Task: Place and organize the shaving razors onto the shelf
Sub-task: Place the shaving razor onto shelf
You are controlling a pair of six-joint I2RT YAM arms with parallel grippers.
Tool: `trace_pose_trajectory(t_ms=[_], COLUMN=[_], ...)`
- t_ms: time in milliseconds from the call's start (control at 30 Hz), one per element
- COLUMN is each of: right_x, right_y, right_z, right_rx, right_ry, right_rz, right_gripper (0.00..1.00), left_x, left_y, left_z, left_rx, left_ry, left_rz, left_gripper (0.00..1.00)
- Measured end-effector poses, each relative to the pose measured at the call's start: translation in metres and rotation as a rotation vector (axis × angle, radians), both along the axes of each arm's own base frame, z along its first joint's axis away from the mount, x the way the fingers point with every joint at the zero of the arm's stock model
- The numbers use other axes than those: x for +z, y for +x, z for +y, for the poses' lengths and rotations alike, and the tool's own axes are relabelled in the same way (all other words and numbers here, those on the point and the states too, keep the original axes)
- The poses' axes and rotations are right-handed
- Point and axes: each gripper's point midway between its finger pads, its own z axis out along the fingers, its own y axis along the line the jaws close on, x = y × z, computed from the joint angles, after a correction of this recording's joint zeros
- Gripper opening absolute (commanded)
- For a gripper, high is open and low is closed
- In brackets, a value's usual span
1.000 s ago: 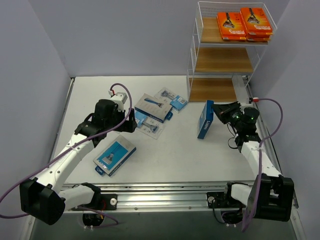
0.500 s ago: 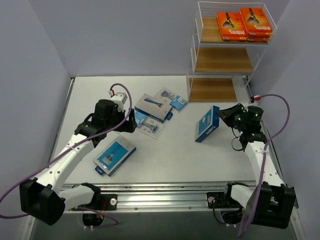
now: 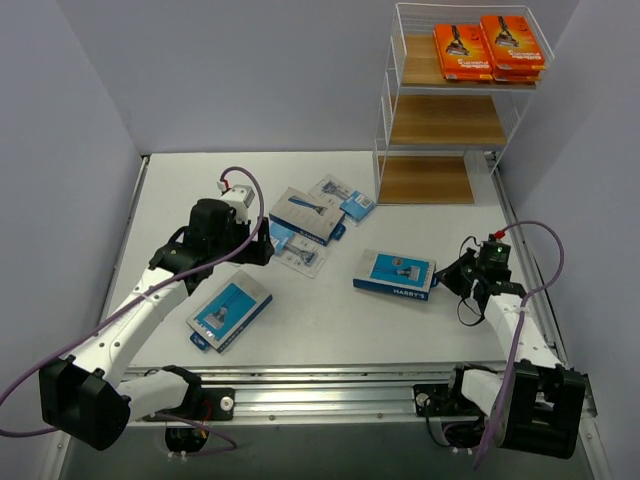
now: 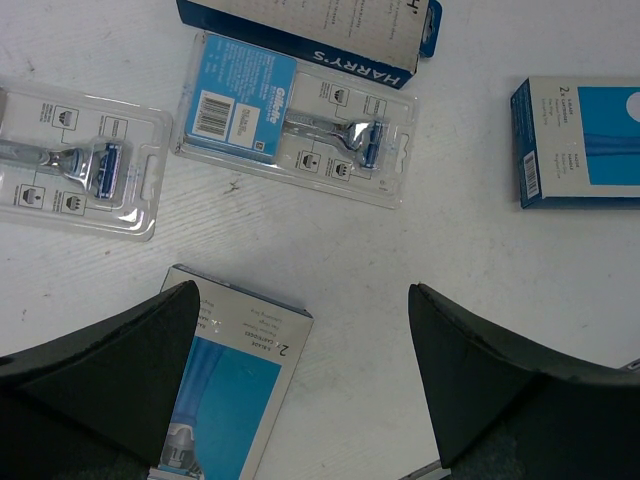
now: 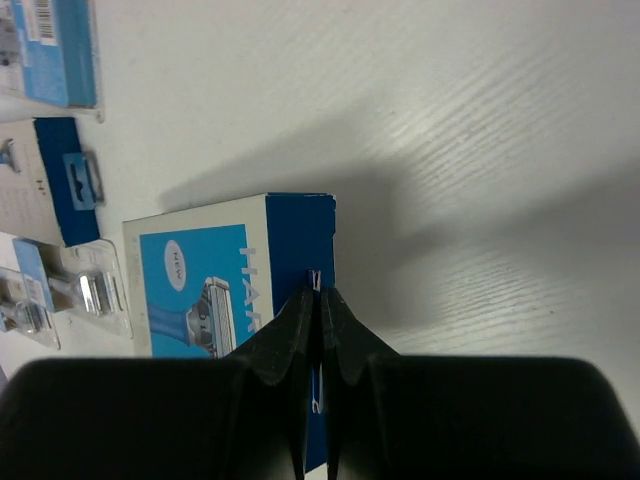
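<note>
The shelf (image 3: pixel 384 120) holds orange packs (image 3: pixel 463 50) on top, while below it a blue box (image 3: pixel 395 272) is held up off the table, the right gripper (image 5: pixel 318 295) pinching it by its hang tab, and the left gripper (image 4: pixel 303 300) has fingers spread over a blister pack (image 4: pixel 290 115).

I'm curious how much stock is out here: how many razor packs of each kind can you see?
Orange boxes, top tier of the shelf: 2 showing; more may lie beneath
Blue-and-grey boxes, on the table or in the right gripper: 3
Clear blister packs, on the table: 2
Total: 7 showing
</note>
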Motion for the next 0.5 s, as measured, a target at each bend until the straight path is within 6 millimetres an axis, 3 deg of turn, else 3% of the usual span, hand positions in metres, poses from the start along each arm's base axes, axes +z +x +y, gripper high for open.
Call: trace_pose_trajectory(t_ms=[100, 267, 400, 500], right_x=[-0.011, -0.016, -0.01, 0.006], right_y=[-0.003, 0.013, 0.029, 0.046], right_z=[-0.003, -0.015, -0.027, -0.036], right_rx=[-0.028, -0.083, -0.115, -0.127], right_ry=[0.002, -0.012, -0.044, -0.089], right_rz=[0.029, 0.009, -0.053, -0.131], right_gripper=[0.0, 0.0, 0.0, 0.0], left_x=[0.0, 0.0, -0.001, -0.001], left_y=[0.0, 0.0, -0.001, -0.002], left_z=[0.0, 0.0, 0.0, -0.001], left_rx=[0.0, 0.0, -0.002, -0.006], left_ry=[0.0, 0.001, 0.002, 0.001], left_rz=[0.0, 0.002, 0.003, 0.004], left_gripper=[0.95, 0.95, 0.94, 0.95])
